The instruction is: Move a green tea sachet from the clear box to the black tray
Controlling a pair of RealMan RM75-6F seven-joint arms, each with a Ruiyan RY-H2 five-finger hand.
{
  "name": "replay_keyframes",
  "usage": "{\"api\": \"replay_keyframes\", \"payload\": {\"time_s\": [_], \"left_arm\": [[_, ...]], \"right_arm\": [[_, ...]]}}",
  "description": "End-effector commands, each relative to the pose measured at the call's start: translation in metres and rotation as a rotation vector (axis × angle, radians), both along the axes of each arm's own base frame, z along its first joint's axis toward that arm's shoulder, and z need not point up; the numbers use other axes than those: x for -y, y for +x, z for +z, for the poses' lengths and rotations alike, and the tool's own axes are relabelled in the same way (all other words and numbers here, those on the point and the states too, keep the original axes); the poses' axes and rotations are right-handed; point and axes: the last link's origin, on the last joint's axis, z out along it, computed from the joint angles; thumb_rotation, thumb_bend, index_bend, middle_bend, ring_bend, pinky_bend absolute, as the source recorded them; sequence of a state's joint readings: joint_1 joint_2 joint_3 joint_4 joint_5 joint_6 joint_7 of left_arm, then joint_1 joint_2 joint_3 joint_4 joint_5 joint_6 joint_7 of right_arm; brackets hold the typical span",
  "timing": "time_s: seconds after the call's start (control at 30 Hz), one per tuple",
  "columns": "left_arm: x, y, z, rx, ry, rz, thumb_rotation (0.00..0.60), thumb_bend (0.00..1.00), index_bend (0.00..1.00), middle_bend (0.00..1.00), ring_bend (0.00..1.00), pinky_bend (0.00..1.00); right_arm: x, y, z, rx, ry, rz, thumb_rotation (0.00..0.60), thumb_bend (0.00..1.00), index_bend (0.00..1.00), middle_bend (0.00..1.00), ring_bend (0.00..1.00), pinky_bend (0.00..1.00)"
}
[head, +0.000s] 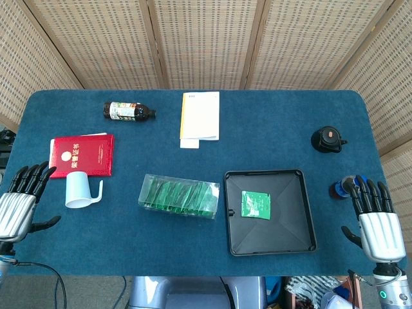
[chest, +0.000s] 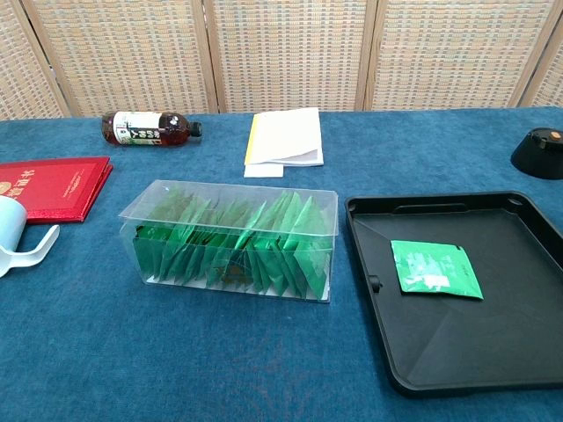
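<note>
A clear box (head: 179,195) (chest: 234,239) holding several upright green tea sachets stands mid-table. To its right lies the black tray (head: 293,238) (chest: 528,352), and one green tea sachet (head: 255,204) (chest: 435,269) lies flat inside it. My left hand (head: 20,201) hovers at the table's left edge with fingers spread, holding nothing. My right hand (head: 374,217) is at the right edge, fingers also apart and empty. Neither hand shows in the chest view.
A white cup (head: 80,190) (chest: 10,230) lies near the left hand, beside a red booklet (head: 82,154) (chest: 48,186). A dark bottle (head: 127,111) (chest: 148,127) and a white-yellow pad (head: 200,116) (chest: 283,138) sit at the back. A black lid-like object (head: 327,139) (chest: 538,152) and a small blue object (head: 339,188) are at right.
</note>
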State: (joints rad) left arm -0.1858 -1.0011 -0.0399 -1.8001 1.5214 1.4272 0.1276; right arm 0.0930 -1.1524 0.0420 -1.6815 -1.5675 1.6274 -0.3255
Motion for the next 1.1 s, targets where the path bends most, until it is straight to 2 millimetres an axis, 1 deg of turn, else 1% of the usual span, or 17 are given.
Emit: {"api": "replay_keyframes", "payload": {"time_s": [0.03, 0.13, 0.17, 0.3, 0.33, 0.37, 0.43, 0.53, 0.57, 0.67, 0.7, 0.73, 0.8, 0.9, 0.93, 1.03, 1.1], "left_arm": [[-0.001, 0.000, -0.001, -0.005, -0.004, 0.004, 0.600, 0.02, 0.00, 0.00, 0.00, 0.00], [-0.001, 0.000, -0.002, -0.007, -0.004, 0.004, 0.600, 0.02, 0.00, 0.00, 0.00, 0.00], [-0.001, 0.000, -0.002, -0.009, -0.002, 0.005, 0.600, 0.02, 0.00, 0.00, 0.00, 0.00], [-0.002, 0.001, -0.002, -0.008, 0.003, 0.008, 0.600, 0.02, 0.00, 0.00, 0.00, 0.00], [-0.002, 0.001, -0.001, -0.008, 0.007, 0.008, 0.600, 0.02, 0.00, 0.00, 0.00, 0.00], [-0.002, 0.001, -0.001, -0.007, 0.009, 0.008, 0.600, 0.02, 0.00, 0.00, 0.00, 0.00], [-0.002, 0.001, 0.000, -0.006, 0.012, 0.008, 0.600, 0.02, 0.00, 0.00, 0.00, 0.00], [-0.001, 0.001, -0.001, -0.011, 0.010, 0.008, 0.600, 0.02, 0.00, 0.00, 0.00, 0.00], [-0.001, 0.001, -0.002, -0.013, 0.009, 0.008, 0.600, 0.02, 0.00, 0.00, 0.00, 0.00], [-0.002, 0.000, -0.003, -0.016, 0.007, 0.015, 0.600, 0.02, 0.00, 0.00, 0.00, 0.00], [-0.004, -0.001, -0.003, -0.016, 0.005, 0.021, 0.600, 0.02, 0.00, 0.00, 0.00, 0.00], [-0.004, -0.002, -0.003, -0.016, 0.004, 0.024, 0.600, 0.02, 0.00, 0.00, 0.00, 0.00], [-0.005, -0.002, -0.003, -0.016, 0.004, 0.027, 0.600, 0.02, 0.00, 0.00, 0.00, 0.00], [-0.007, -0.003, -0.003, -0.017, 0.005, 0.033, 0.600, 0.02, 0.00, 0.00, 0.00, 0.00], [-0.007, -0.004, -0.003, -0.018, 0.005, 0.036, 0.600, 0.02, 0.00, 0.00, 0.00, 0.00], [-0.009, -0.005, -0.003, -0.019, 0.004, 0.043, 0.600, 0.02, 0.00, 0.00, 0.00, 0.00], [-0.009, -0.005, -0.003, -0.018, 0.004, 0.049, 0.600, 0.02, 0.00, 0.00, 0.00, 0.00]], "right_arm": [[0.001, 0.000, -0.001, 0.000, 0.008, -0.001, 0.600, 0.00, 0.00, 0.00, 0.00, 0.00], [0.002, 0.001, -0.003, 0.006, 0.022, 0.003, 0.600, 0.00, 0.00, 0.00, 0.00, 0.00], [0.006, 0.005, -0.005, 0.019, 0.040, 0.020, 0.600, 0.00, 0.00, 0.00, 0.00, 0.00], [0.030, 0.023, -0.016, 0.054, 0.183, 0.106, 0.600, 0.00, 0.00, 0.00, 0.00, 0.00], [0.041, 0.032, -0.020, 0.068, 0.238, 0.132, 0.600, 0.00, 0.00, 0.00, 0.00, 0.00], [0.046, 0.037, -0.022, 0.076, 0.266, 0.144, 0.600, 0.00, 0.01, 0.00, 0.00, 0.00], [0.063, 0.055, -0.028, 0.101, 0.356, 0.181, 0.600, 0.00, 0.03, 0.00, 0.00, 0.00], [0.083, 0.080, -0.039, 0.116, 0.443, 0.214, 0.600, 0.00, 0.08, 0.00, 0.00, 0.00], [0.091, 0.091, -0.045, 0.115, 0.474, 0.223, 0.600, 0.00, 0.09, 0.00, 0.00, 0.00], [0.106, 0.118, -0.058, 0.117, 0.529, 0.243, 0.600, 0.00, 0.12, 0.00, 0.00, 0.00], [0.110, 0.131, -0.064, 0.116, 0.549, 0.255, 0.600, 0.00, 0.14, 0.00, 0.00, 0.00], [0.113, 0.140, -0.069, 0.114, 0.563, 0.264, 0.600, 0.00, 0.14, 0.00, 0.00, 0.00], [0.116, 0.149, -0.073, 0.112, 0.575, 0.273, 0.600, 0.00, 0.15, 0.00, 0.00, 0.00], [0.122, 0.168, -0.085, 0.102, 0.601, 0.286, 0.600, 0.00, 0.16, 0.00, 0.00, 0.00], [0.124, 0.177, -0.092, 0.103, 0.620, 0.285, 0.600, 0.00, 0.16, 0.00, 0.00, 0.00], [0.127, 0.196, -0.111, 0.132, 0.667, 0.266, 0.600, 0.00, 0.17, 0.00, 0.00, 0.00], [0.127, 0.202, -0.120, 0.146, 0.691, 0.253, 0.600, 0.00, 0.18, 0.00, 0.00, 0.00]]}}
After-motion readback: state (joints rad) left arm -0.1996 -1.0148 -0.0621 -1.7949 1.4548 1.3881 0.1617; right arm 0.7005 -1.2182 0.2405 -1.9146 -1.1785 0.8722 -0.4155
